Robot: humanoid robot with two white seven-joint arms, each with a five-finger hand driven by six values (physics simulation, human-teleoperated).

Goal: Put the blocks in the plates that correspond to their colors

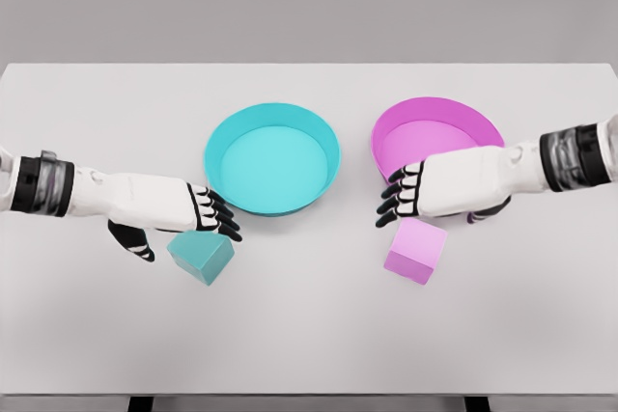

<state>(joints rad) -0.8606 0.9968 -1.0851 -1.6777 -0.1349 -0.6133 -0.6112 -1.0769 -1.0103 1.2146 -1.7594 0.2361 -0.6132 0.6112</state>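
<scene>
Left hand point(183, 211) hovers with loose, empty fingers just above the teal block point(201, 256) on the worktop point(309, 335), right hand point(439, 190) likewise over the pink block point(415, 250), so I should lower squarely, pinch opposite faces, then lift clear of the teal plate point(272, 157) and pink plate point(436, 132) rims.

Counter point(309, 335) – matt white, smooth. Teal plate point(272, 158) and pink plate point(436, 132) look like smooth matt plastic; teal block point(201, 256) and pink block point(415, 250) same finish. Fingers point(217, 214) – black segments, slight sheen, white hard-shell arms.
</scene>
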